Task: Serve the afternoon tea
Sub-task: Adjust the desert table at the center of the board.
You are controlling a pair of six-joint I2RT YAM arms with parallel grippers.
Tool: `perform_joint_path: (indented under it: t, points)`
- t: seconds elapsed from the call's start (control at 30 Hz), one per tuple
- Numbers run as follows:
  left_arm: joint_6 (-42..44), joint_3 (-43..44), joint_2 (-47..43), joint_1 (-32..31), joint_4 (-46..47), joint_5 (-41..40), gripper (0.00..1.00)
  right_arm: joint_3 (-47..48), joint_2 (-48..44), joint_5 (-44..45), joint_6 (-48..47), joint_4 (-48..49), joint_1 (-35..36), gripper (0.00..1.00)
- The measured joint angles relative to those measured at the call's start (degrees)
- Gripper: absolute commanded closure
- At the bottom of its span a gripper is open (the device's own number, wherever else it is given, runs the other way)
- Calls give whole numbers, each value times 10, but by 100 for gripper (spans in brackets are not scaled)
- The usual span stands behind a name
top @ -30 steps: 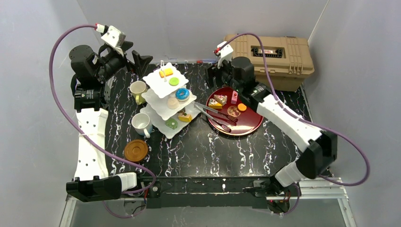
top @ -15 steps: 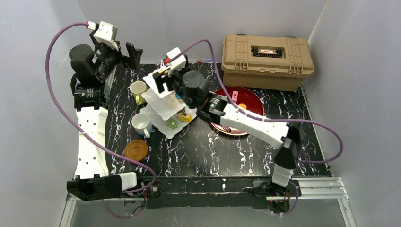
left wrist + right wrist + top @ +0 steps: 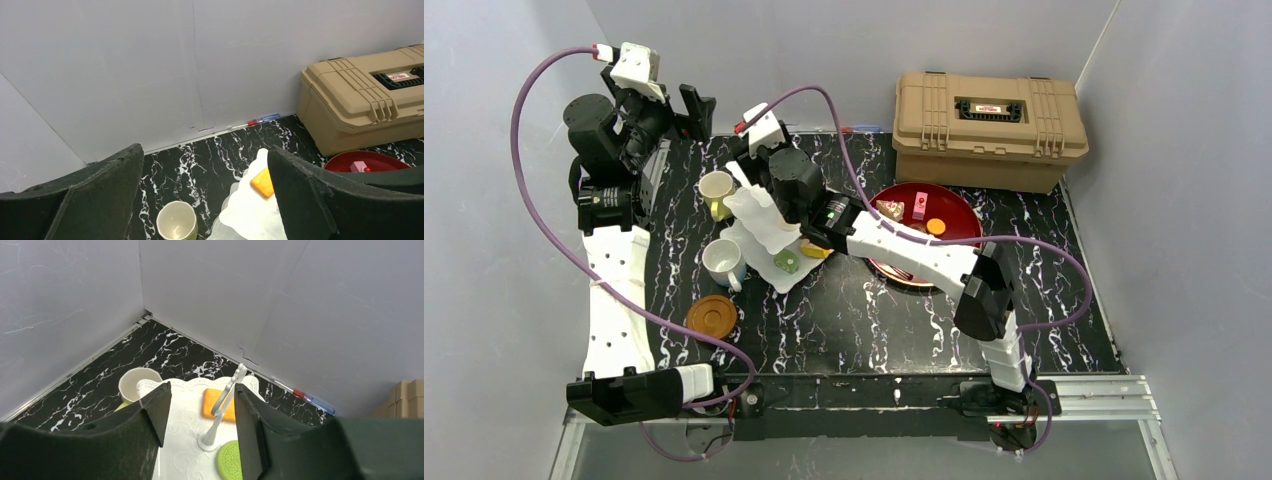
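The white three-tier cake stand (image 3: 762,232) stands at the back left, with a green pastry (image 3: 787,263) on its bottom tier. My right gripper (image 3: 759,178) is closing over the top tier. In the right wrist view its fingers (image 3: 202,390) straddle the stand's looped handle (image 3: 226,396), with an orange biscuit (image 3: 216,405) and a green cookie (image 3: 231,460) beneath. My left gripper (image 3: 696,103) is open, empty and raised at the back left (image 3: 204,150). The yellow-green mug (image 3: 716,190), the white mug (image 3: 722,260) and a brown coaster (image 3: 711,317) sit left of the stand.
A dark red tray (image 3: 944,268) with a few pastries (image 3: 891,208) lies right of the stand, partly under my right arm. The tan ribbed case (image 3: 989,125) stands at the back right. A red-and-blue screwdriver (image 3: 262,119) lies along the back wall.
My right arm has swung left from the red tray to above the cake stand, fingers now around its handle. My left gripper has drawn back a little.
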Motion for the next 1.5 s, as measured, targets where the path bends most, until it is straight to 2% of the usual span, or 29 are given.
perform_joint_path:
  t: [0.27, 0.37, 0.63, 1.07, 1.5]
  points:
    - [-8, 0, 0, 1, 2, 0, 9, 0, 2, -8, -4, -1, -8, 72]
    - [-10, 0, 0, 2, 3, 0, 9, -1, -2, -45, 7, -6, -23, 79]
    - [-13, 0, 0, 3, 3, 0, 9, -14, -36, -190, 59, -61, -93, 90]
    - [-14, 0, 0, 3, 4, 5, 9, -18, -48, -350, 92, -81, -132, 91]
    - [-15, 0, 0, 3, 5, 18, 10, -39, -67, -566, 214, -86, -242, 91]
